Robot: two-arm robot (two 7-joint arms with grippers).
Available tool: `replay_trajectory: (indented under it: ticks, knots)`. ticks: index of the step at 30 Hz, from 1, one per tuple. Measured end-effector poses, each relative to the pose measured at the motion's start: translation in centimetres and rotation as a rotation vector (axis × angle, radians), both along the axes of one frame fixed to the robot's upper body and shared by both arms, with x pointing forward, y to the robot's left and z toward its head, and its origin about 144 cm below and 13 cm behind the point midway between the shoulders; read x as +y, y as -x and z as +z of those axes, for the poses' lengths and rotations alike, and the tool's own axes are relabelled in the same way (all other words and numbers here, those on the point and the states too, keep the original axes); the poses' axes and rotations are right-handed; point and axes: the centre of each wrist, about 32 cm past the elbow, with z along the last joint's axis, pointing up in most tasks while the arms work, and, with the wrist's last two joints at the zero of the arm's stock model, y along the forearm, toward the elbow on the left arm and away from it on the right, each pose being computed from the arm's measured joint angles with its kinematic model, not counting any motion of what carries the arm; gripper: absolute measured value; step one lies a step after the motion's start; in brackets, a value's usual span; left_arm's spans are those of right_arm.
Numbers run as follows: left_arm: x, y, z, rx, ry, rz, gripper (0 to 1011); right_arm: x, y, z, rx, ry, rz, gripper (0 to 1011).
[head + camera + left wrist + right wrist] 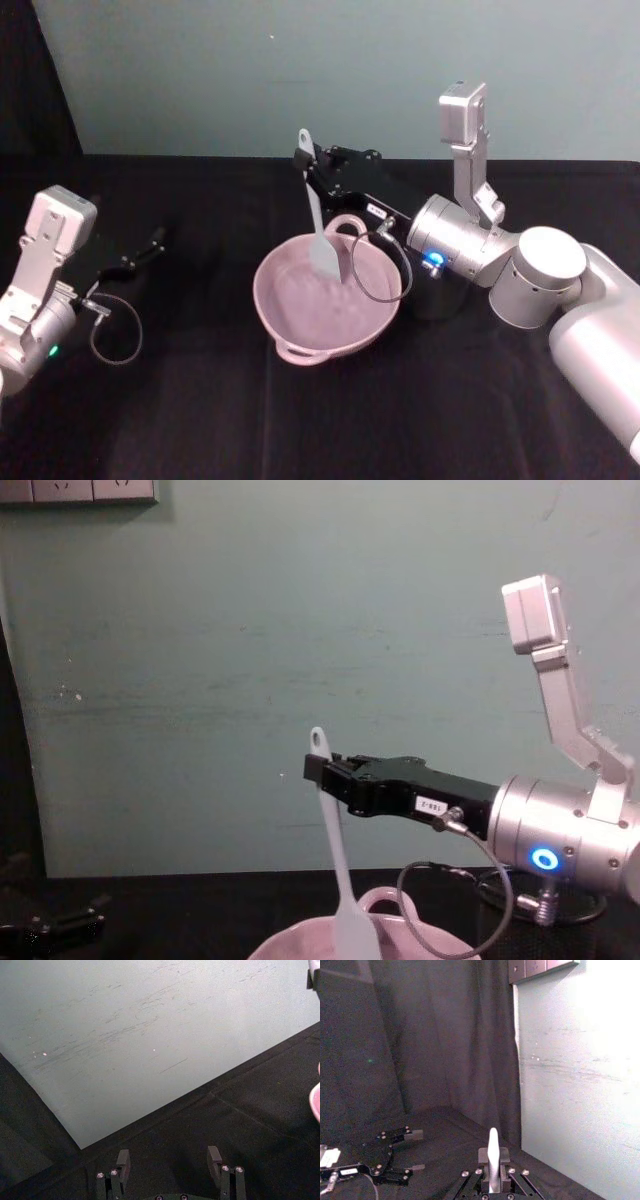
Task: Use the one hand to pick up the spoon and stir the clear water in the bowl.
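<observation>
Sitting on the black surface (200, 420), the pale pink bowl (268, 300) holds the flat scoop of a slim white spoon (316, 215), nearly upright, its holed handle pinched above the bowl by the right gripper (306, 166); the left gripper (148, 247), spread, sits well left of the bowl.

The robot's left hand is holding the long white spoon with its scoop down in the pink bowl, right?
Not quite. The black boxy right gripper holds the long slim white plastic spoon, scoop down in the wide pale pink ceramic bowl, as the head view shows. The left gripper sits open, off to the side, holding nothing.
</observation>
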Motion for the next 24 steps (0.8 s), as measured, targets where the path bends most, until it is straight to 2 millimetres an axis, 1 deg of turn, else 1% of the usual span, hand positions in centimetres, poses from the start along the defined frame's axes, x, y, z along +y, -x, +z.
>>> replay_trajectory:
  ticks: [7,16,22,24]
  knots:
    - [0.0,0.0,0.0,0.000,0.000,0.000,1011,-1.5,0.7,1.0,-0.026,0.055,-0.025,126]
    - [0.0,0.0,0.0,0.000,0.000,0.000,1011,-3.5,2.0,2.2,-0.019,0.113,-0.035,126]
    - [0.0,0.0,0.0,0.000,0.000,0.000,1011,-4.7,4.2,3.7,-0.026,0.168,-0.049,126]
    - [0.0,0.0,0.0,0.000,0.000,0.000,1011,-5.0,4.6,4.1,-0.022,0.180,-0.050,126]
